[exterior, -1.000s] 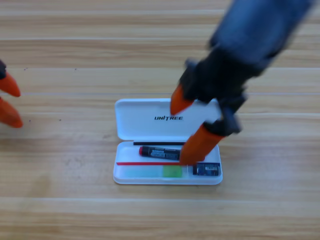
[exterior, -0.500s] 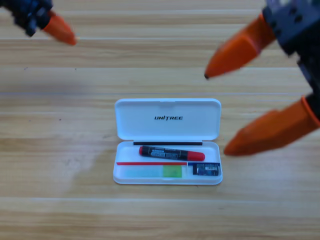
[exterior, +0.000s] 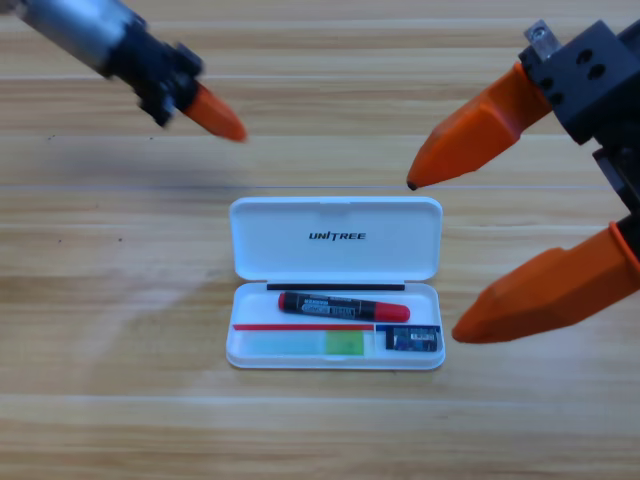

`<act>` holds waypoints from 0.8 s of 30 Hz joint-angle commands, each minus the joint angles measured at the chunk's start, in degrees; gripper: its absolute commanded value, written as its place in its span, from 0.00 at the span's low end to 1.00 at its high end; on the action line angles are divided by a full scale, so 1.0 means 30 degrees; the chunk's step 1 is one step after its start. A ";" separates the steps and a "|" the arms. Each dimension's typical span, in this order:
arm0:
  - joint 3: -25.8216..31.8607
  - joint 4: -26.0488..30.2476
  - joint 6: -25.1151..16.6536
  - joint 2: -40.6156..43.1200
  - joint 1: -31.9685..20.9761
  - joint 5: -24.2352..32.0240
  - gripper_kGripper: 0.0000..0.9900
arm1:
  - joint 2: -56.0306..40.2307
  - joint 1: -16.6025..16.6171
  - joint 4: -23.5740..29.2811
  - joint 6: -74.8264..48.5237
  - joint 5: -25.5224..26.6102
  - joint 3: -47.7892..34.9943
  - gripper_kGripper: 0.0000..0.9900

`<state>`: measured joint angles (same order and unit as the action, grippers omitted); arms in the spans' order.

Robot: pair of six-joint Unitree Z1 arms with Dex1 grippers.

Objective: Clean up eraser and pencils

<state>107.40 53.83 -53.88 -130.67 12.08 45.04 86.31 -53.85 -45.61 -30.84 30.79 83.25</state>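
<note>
The right pincer [exterior: 432, 257] is hanging wide open and holding nothing, its two orange jaws spread apart just off the right end of the open white plastic pencil case [exterior: 335, 282]. Upper jaw tip is sitting just above the lid's top right corner, lower one is level with the tray, a bit to its right.

Everything's lying in the case tray, left of that lower jaw. The red-ended pencil with the black printed middle [exterior: 343, 305] is lying flat along the upper slot. The pale translucent green pencil with the bright green end [exterior: 310, 344] is lying below it in the front slot. The small black rectangular eraser [exterior: 413, 341] is sitting in the front right corner, closest to the pincer.

The left pincer [exterior: 225, 123] is hovering over the wooden tabletop [exterior: 110, 300], up and left of the case, well apart from it. Only one orange jaw seems to be showing, so I can't tell its state.
</note>
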 commanded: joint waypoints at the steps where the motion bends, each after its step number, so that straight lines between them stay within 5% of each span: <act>1: -0.0232 0.0483 0.0001 -0.2235 0.2126 0.0747 0.00 | -0.0205 0.0195 0.0203 0.0145 0.0373 -0.0767 0.98; 24: -0.1726 0.1948 -0.0263 -0.1093 0.4206 0.0425 0.00 | -0.0527 0.0195 0.0203 0.0233 0.0461 -0.0855 0.98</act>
<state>104.93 59.07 -54.23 -135.25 22.15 46.93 86.28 -53.85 -45.60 -30.41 31.06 82.59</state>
